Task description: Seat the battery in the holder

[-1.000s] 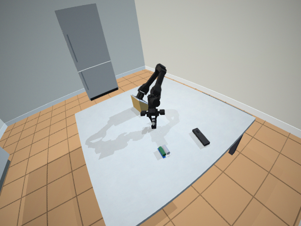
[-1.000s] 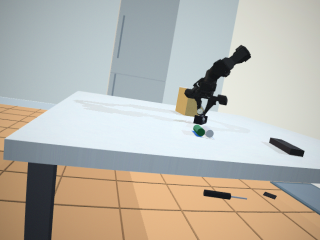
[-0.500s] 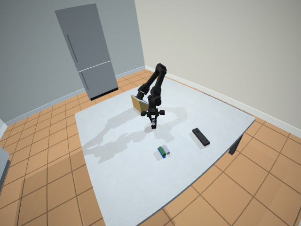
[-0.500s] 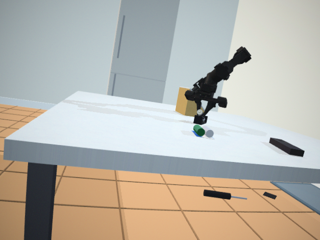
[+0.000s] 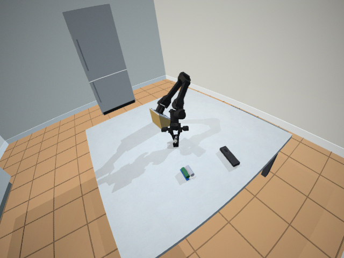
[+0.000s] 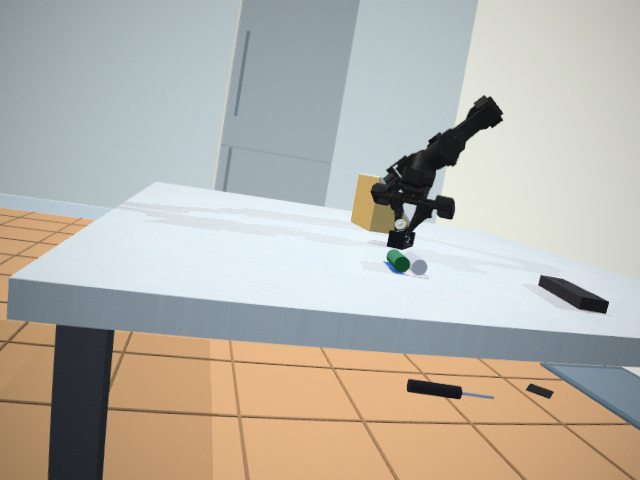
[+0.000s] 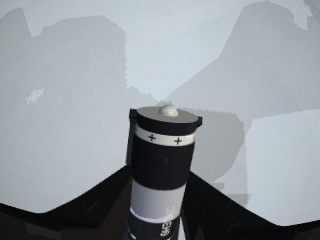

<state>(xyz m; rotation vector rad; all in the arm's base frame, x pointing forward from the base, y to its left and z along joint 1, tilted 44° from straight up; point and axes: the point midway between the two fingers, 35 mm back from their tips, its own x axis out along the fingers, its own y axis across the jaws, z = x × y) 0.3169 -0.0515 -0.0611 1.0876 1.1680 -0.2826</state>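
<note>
My gripper [image 5: 175, 136] [image 6: 402, 222] [image 7: 156, 176] is shut on the battery [image 5: 175, 140] [image 6: 400, 224] [image 7: 159, 165], a black and grey cylinder. Its terminal end, with a silver nub and plus marks, faces away from the wrist in the wrist view. The small black holder [image 5: 175, 145] [image 6: 398, 240] stands on the table directly below the battery. In the wrist view the battery covers nearly all of the holder; only thin dark edges [image 7: 130, 137] show beside it. The battery appears above the holder in the exterior view. The spring, the lip and any contact cannot be made out.
A green cylinder [image 5: 184, 172] [image 6: 398, 260] and a pale one [image 5: 190, 170] [image 6: 417, 264] lie side by side in front of the holder. A black remote-like bar [image 5: 229, 156] [image 6: 572, 293] lies to the right. A tan block [image 5: 158, 119] [image 6: 368, 204] stands behind the gripper.
</note>
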